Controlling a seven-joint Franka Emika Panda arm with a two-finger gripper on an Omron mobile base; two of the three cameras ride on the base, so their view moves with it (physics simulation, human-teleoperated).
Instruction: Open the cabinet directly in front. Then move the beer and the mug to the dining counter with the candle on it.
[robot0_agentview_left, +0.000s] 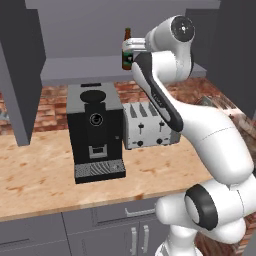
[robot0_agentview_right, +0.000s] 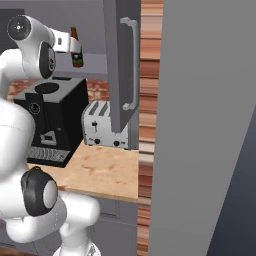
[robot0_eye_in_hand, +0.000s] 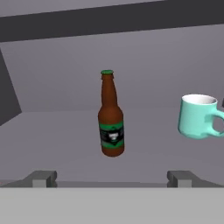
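One cabinet (robot0_agentview_left: 65, 45), grey, wall-mounted, both doors swung open: one door (robot0_agentview_left: 20, 75) at the left of the left base view, one door (robot0_agentview_right: 122, 65) with a long silver bar handle (robot0_agentview_right: 132, 62) in the right base view. One inner shelf (robot0_eye_in_hand: 57, 140), grey, carrying two items. Item one: one beer (robot0_eye_in_hand: 111, 116), brown glass bottle with green-and-black label, standing upright near the middle of the shelf; also seen at the shelf's front edge in the left base view (robot0_agentview_left: 127, 50) and the right base view (robot0_agentview_right: 76, 47). Item two: one mug (robot0_eye_in_hand: 199, 116), mint-green, loop handle pointing away from the bottle, upright on the same shelf, apart from the bottle at the right of the hand view. One hand (robot0_eye_in_hand: 111, 179), raised to shelf level just in front of the bottle, its two fingers (robot0_eye_in_hand: 43, 178) spread wide and grasping nothing, the bottle centred beyond the gap. One wood counter (robot0_agentview_left: 40, 175) below the cabinet, bearing one black coffee machine (robot0_agentview_left: 95, 130) and one silver toaster (robot0_agentview_left: 147, 125), side by side against a brick wall (robot0_agentview_left: 55, 107). Grey drawer units (robot0_agentview_left: 100, 230) under the counter.
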